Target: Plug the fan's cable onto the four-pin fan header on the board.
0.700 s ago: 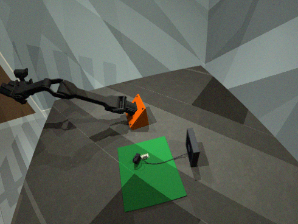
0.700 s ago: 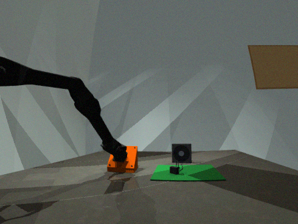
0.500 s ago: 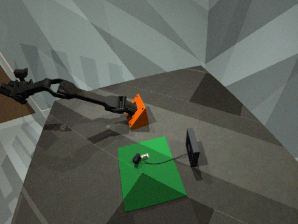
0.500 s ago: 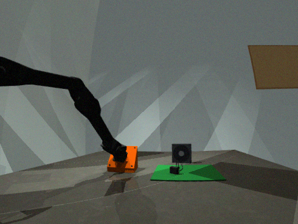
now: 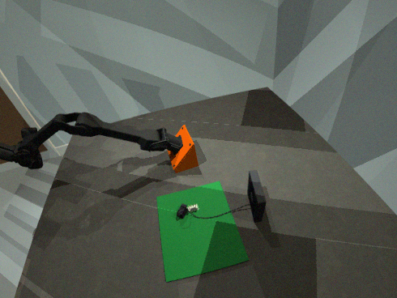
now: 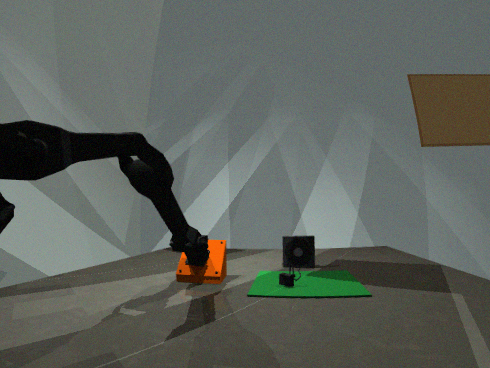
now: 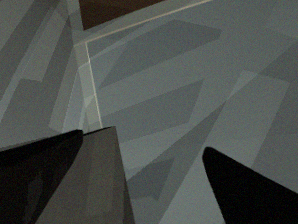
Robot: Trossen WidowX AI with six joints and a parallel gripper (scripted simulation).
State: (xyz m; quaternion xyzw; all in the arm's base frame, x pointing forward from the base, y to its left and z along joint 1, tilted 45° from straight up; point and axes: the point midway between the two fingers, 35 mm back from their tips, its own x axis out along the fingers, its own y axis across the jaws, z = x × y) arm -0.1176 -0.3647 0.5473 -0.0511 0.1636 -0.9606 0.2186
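A black plug (image 5: 182,210) (image 6: 286,280) is on the green board (image 5: 182,251) (image 6: 330,290). A small pale ridged part (image 5: 194,208), seemingly the header, is right beside it in the top view; they look close or touching. The views are too coarse to tell whether the plug is seated. A thin dark cable (image 5: 215,218) runs from beside the plug to the black fan (image 5: 256,197) (image 6: 298,252), which stands upright past the board's edge. My gripper (image 7: 145,144) is open and empty. It is far from the plug and board; its fingertips show only in the wrist view.
The orange wedge-shaped mount (image 5: 187,159) (image 6: 217,255) at the arm's base stands on the table near the board. The arm stretches from it to the left in the top and exterior views. A brown panel (image 6: 455,111) shows at the upper right in the exterior view.
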